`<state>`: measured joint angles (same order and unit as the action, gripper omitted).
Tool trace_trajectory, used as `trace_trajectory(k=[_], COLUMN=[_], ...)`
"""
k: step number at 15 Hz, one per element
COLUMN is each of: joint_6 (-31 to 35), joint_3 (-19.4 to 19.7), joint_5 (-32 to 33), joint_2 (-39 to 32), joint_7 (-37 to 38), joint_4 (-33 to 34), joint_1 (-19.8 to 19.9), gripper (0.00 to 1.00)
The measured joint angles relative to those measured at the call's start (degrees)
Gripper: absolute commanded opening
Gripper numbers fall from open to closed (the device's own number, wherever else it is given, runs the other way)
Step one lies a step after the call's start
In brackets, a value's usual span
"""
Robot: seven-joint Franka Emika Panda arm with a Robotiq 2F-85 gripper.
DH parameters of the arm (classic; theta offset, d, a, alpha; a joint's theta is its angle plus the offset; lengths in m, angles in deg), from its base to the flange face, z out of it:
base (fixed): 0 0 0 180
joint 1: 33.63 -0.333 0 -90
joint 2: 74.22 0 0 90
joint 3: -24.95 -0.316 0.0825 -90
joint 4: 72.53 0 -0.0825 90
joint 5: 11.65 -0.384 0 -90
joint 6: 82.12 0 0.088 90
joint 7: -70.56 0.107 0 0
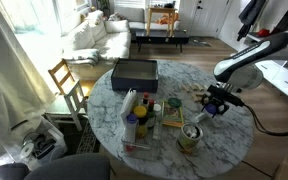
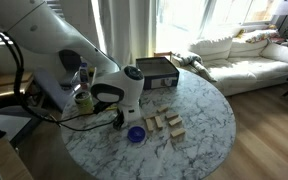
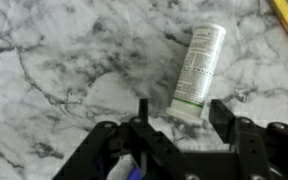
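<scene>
Nearest the wrist camera, the gripper (image 3: 181, 112) stood with its jaws spread wide, gripping nothing (a violet-blue patch showed beneath one finger, possibly the blue bowl (image 2: 136, 134)). I saw the white tube (image 3: 198, 66) lying on the marble table (image 3: 54, 60), its near end between the fingertips, seemingly untouched.

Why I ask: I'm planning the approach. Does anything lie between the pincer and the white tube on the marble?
Nothing visible does. In the wrist view the white tube lies flat on the marble tabletop just ahead of the open pincer, with only bare marble between them.
</scene>
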<state>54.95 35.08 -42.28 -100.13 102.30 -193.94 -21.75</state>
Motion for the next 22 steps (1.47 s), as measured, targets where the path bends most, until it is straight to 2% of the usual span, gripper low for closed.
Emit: trace_trajectory(k=[3,12,14,22], joint_6=[0.00,0.11,0.86,2.63], joint_3=[-0.16,-1.61,-1.04,2.47], joint_5=[-1.74,-1.15,2.27,25.24], joint_2=[-0.05,0.66,1.69,5.52], joint_7=[-0.70,-1.18,0.49,15.38], joint_4=[0.09,2.22,2.49,2.50], joint_1=[0.25,-1.40,-3.07,-11.54], gripper=[0.12,0.11,0.11,0.11])
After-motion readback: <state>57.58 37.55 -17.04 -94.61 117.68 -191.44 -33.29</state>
